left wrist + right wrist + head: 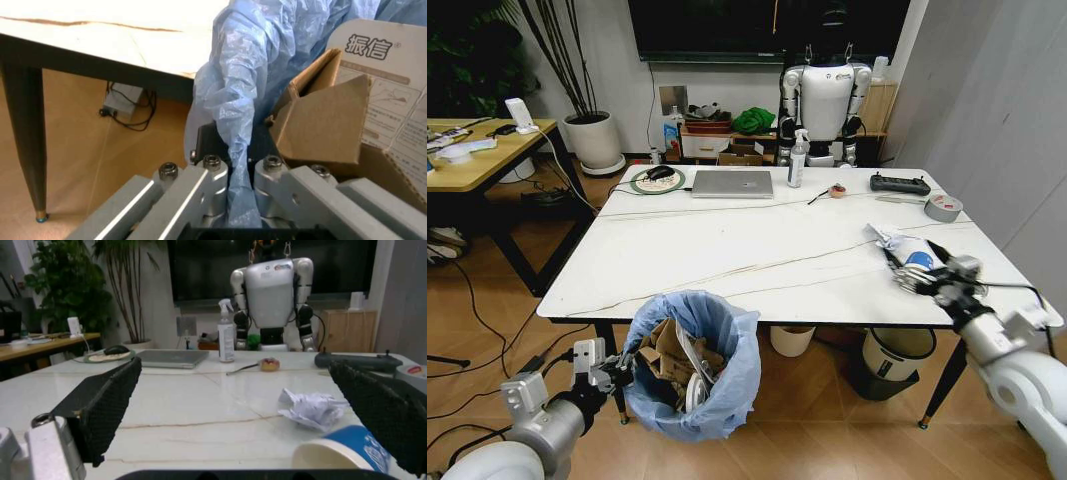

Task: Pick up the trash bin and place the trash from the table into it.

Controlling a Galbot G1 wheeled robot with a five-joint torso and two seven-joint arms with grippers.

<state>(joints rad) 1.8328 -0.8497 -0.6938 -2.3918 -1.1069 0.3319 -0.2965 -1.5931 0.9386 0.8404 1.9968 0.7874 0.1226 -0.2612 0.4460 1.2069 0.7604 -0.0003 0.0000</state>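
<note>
The trash bin (717,330), lined with a light-blue bag, hangs off the floor at the table's (757,250) front edge. My left gripper (615,372) is shut on its rim; in the left wrist view the gripper (237,150) pinches the blue bag (233,85) beside the cardboard (327,120) inside the bin. A blue-and-white paper cup (917,258) lies on its side at the table's right, with a white paper wad (885,238) just behind it. My right gripper (924,277) is open around the cup (343,455), its fingers (100,405) spread wide, and the wad (310,409) lies beyond.
At the table's far side are a silver laptop (732,183), a spray bottle (798,158), a black controller (901,183) and a grey tape roll (943,207). Another robot (825,95) stands behind. Two bins (895,358) sit under the table; a wooden desk (482,160) stands left.
</note>
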